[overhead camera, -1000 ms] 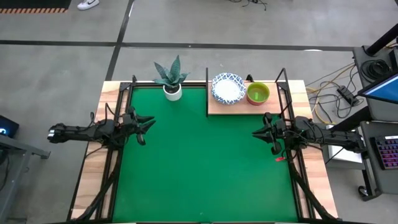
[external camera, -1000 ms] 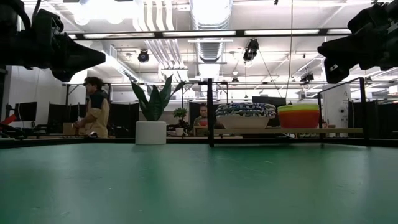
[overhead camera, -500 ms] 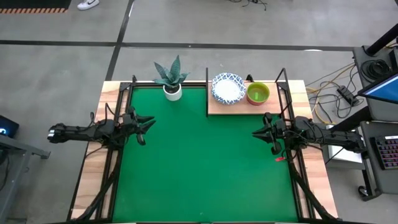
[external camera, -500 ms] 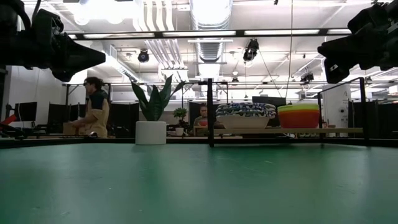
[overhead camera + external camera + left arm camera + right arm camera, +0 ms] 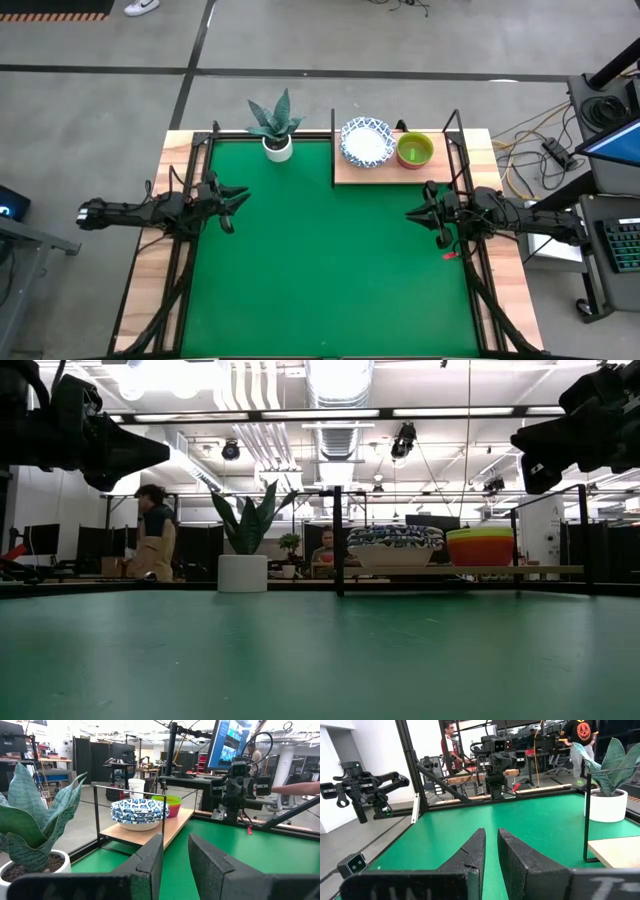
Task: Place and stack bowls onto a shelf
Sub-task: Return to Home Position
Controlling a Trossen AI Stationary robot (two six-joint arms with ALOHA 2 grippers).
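Left hand (image 5: 238, 200) at left mat (image 5: 320, 265) edge, right hand (image 5: 412, 213) at right edge

We see a white pot (image 5: 278, 150) holding a spiky green plant (image 5: 275, 120) at the upper left edge of a large green mat (image 5: 320, 270), which covers most of a light wooden table (image 5: 178, 143). Cables (image 5: 525, 150) and a keyboard (image 5: 625, 245) sit toward the right edge of the high view. In the low view, one person (image 5: 155, 540) stands at the left beyond the table, and another (image 5: 325, 548) shows near the middle.
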